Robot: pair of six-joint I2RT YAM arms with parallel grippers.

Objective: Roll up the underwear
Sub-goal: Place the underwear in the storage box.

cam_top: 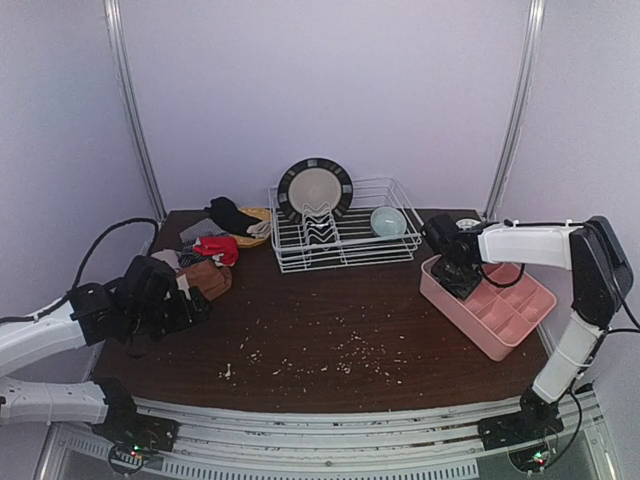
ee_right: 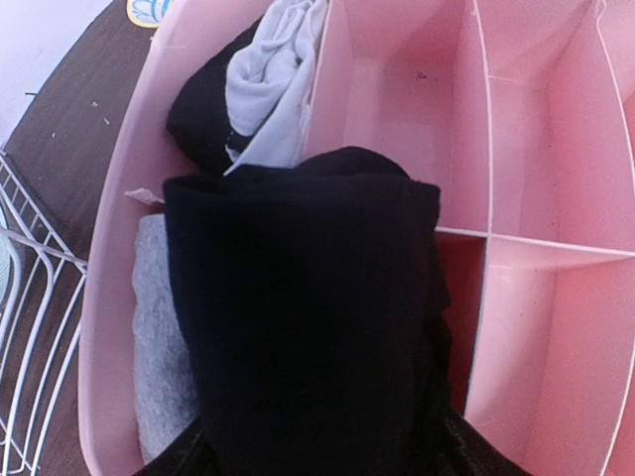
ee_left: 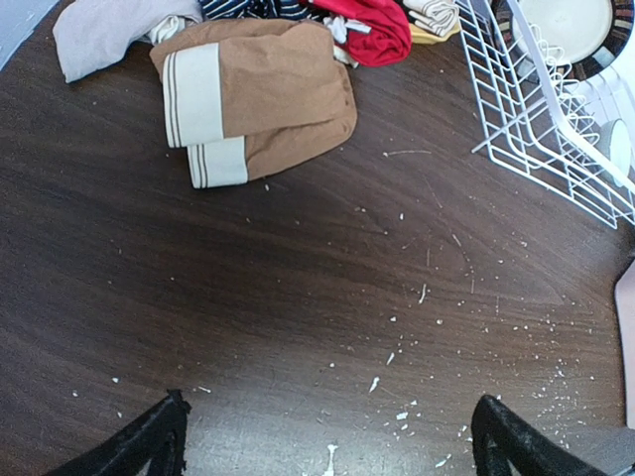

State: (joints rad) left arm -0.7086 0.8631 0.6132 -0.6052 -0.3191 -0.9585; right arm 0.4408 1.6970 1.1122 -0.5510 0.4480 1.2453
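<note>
My right end effector [cam_top: 458,272] hangs over the pink tray [cam_top: 520,320] at its rack-side end, with a rolled black underwear [ee_right: 308,317] directly beneath it. The cloth hides my fingers, so I cannot tell whether I grip it. My left end effector [ee_left: 327,421] is spread wide and empty above the table [ee_left: 298,297]. The brown underwear [ee_left: 263,99] lies ahead of it and to the left, its long axis crosswise and its waistbands pointing left, so I judge it the left arm's to reach.

- Left arm [cam_top: 40,340]: lies low and folded at the left side; left end effector [ee_left: 332,441] faces forward, jaws spread wide.
- Right arm [cam_top: 530,243]: elbow raised, reaching inward; right end effector [cam_top: 462,278] angled downward, jaw setting obscured.
</note>
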